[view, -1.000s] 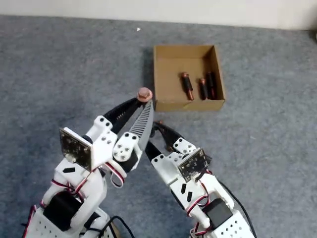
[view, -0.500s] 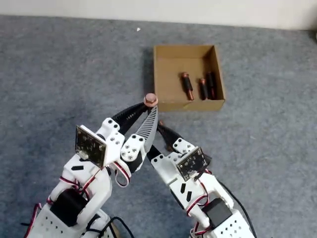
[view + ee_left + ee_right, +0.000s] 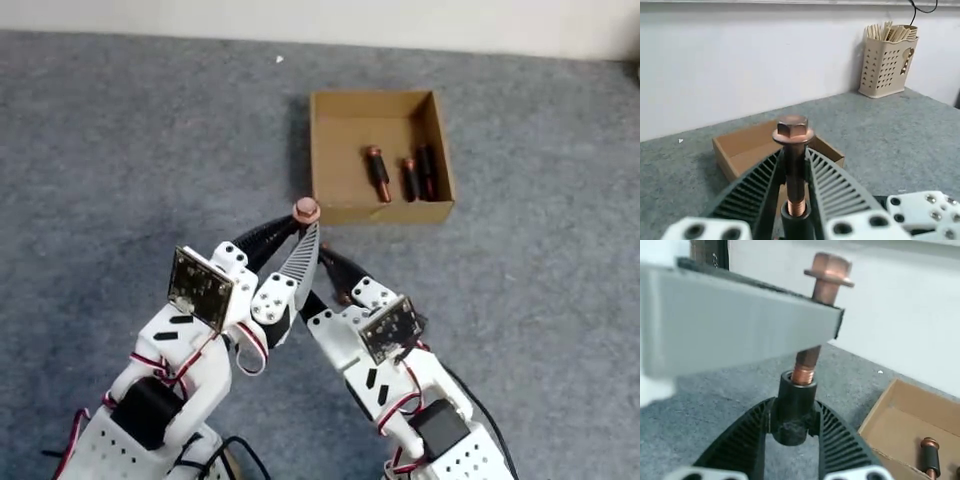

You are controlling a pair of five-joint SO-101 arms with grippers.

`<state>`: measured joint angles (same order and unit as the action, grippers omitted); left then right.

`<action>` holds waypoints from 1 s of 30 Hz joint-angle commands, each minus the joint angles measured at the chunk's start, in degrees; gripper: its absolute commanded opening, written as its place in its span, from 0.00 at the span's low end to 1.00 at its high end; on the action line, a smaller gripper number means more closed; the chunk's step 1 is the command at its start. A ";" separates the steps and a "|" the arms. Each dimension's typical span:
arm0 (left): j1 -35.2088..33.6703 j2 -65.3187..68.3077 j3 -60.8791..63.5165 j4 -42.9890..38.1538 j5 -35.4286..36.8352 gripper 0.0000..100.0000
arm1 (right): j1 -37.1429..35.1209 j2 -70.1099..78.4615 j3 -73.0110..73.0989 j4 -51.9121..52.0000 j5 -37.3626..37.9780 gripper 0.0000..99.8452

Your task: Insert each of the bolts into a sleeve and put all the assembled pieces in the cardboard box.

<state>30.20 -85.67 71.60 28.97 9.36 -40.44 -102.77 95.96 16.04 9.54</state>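
My left gripper (image 3: 794, 172) is shut on a copper bolt (image 3: 793, 160), which stands upright with its hex head (image 3: 306, 210) on top. The bolt's threaded tip (image 3: 803, 375) sits in the mouth of a black sleeve (image 3: 796, 410), and my right gripper (image 3: 792, 427) is shut on that sleeve just below. Both arms meet in front of the cardboard box (image 3: 325, 150), close to its near left corner. Inside the box lie several assembled pieces (image 3: 378, 172), dark sleeves with copper bolts in them.
Grey carpet covers the table all around the box. A beige perforated holder (image 3: 888, 62) with wooden sticks stands by the white wall, far behind the box. The right arm's body (image 3: 385, 345) is raised above the carpet beside the left arm.
My left gripper has lowered the bolt, bringing it down to the sleeve. The right arm has stayed where it was.
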 commanded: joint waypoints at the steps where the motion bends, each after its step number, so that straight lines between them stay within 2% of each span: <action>1: -0.57 0.57 0.13 1.05 -0.70 0.06 | 1.54 -0.92 5.14 -0.57 0.53 0.01; 4: -0.75 0.57 -1.27 6.15 -0.79 0.13 | 1.63 -0.92 5.14 -0.40 0.53 0.01; 9: -0.84 0.57 -3.21 11.08 -6.59 0.13 | 2.07 -0.92 5.14 -0.31 0.53 0.01; 24: -3.03 0.57 -2.33 11.60 -8.09 0.13 | 15.25 -0.57 5.14 -0.31 0.53 0.01; 27: -5.49 0.57 -0.48 11.43 -8.09 0.13 | 18.24 -0.84 4.88 -0.31 0.88 0.01; 30: -8.13 0.92 2.07 6.68 -8.09 0.13 | 21.85 -0.92 4.62 -0.31 0.97 0.01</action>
<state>25.54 -84.79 72.13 40.57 1.71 -22.51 -102.86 95.96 15.96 9.71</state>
